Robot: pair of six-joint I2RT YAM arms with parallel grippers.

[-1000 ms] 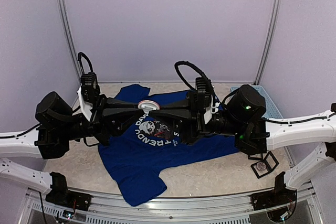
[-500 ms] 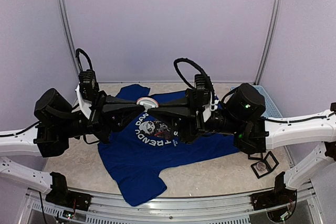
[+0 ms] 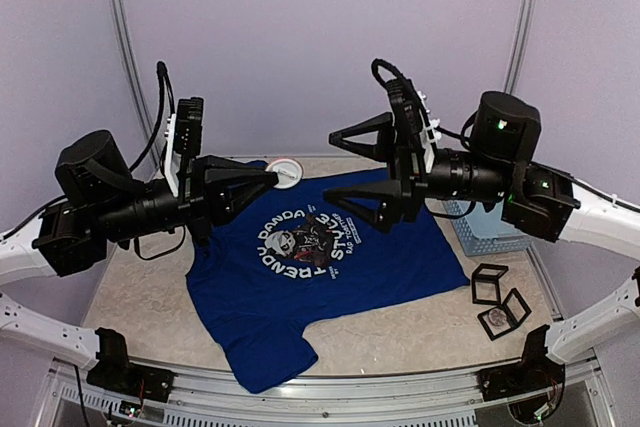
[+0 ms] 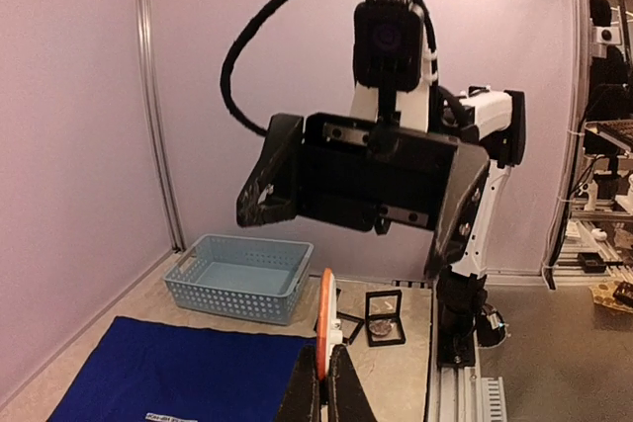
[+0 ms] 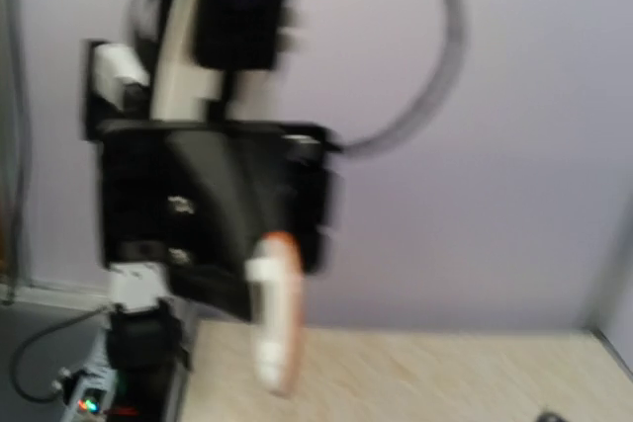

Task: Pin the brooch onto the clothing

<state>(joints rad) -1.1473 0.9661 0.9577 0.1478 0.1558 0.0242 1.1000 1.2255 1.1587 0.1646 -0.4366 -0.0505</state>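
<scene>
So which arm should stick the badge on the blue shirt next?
Left. The left fingers are shut on the brooch, raised near the far edge of the T-shirt. The right fingers are wide open and empty, so they could probably help steady the cloth.

**Marbled tabletop: a shirt, a basket, black frames**

The pale, marbled table point(image 3: 130, 297) carries a royal-blue T-shirt point(image 3: 330, 282), spread flat with its panda print facing up. The shirt lies beneath the left gripper's fingers point(image 3: 245, 179) and the right gripper's fingers point(image 3: 365, 199), its print below the gap between their tips. A light-blue basket point(image 3: 485, 239) stands behind the right fingers, near the shirt's edge. Small black square frames point(image 3: 503, 313) lie on that same side, nearer the arm bases.
</scene>
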